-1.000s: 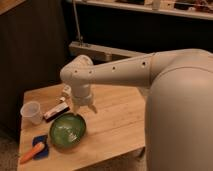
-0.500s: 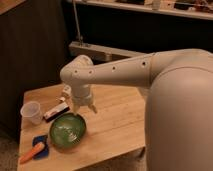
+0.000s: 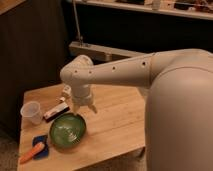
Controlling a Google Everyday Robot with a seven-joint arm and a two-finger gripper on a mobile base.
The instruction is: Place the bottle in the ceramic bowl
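Hardly moved: gripper (image 3: 84, 109) still hovering, spread open, empty; bottle (image 3: 65, 92) just behind-left, ungrasped; bowl (image 3: 56, 134) below-front.

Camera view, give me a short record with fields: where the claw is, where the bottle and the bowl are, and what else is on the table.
claw: open, holding nothing, high above the table, roughly over the bowl's far rim
bottle: on the table, beside the arm's wrist, outside the bowl
ceramic bowl: green, near the table's front left, nothing in it
clear cup: upright, left of the bowl
dark bar: flat, between cup and claw
orange item: front left corner
task: bottle not yet grasped
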